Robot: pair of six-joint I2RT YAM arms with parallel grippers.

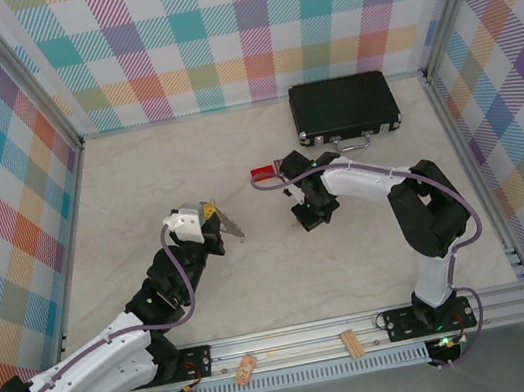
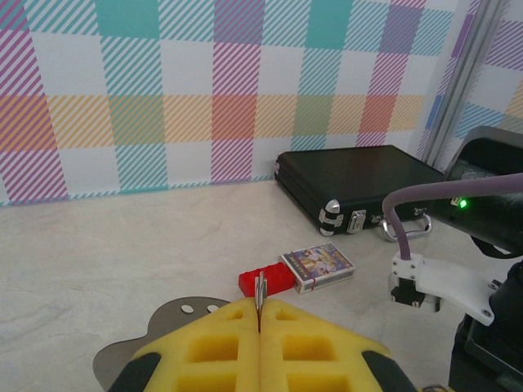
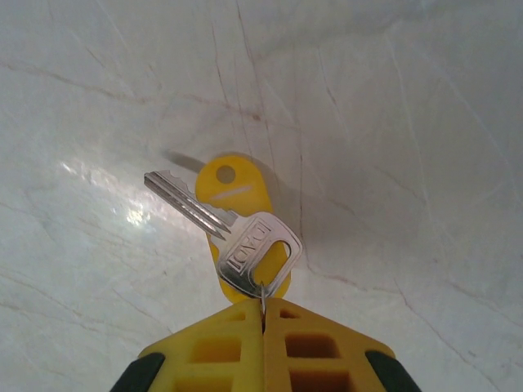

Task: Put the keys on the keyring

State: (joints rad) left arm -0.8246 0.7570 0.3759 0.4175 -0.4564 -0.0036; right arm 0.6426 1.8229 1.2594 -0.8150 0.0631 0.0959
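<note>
Pinching silver key (image 3: 255,251) with yellow tag (image 3: 233,184), right pincer (image 3: 263,312) closed; left pincer (image 2: 260,317) grips grey keyring (image 2: 260,288)

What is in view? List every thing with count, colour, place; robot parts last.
case: one, black, far right by back wall
red block: one, red, table centre, near case
box: one, printed, beside red block
wooden blocks: two, tan, on near rail
key: one, silver, yellow tag behind it, held over table
keyring: one, grey, held left of centre
table: one, cream marble
left gripper: one, yellow pads, shut on keyring
right gripper: one, yellow pads, shut on key
arms: two, white and black, near edge
</note>
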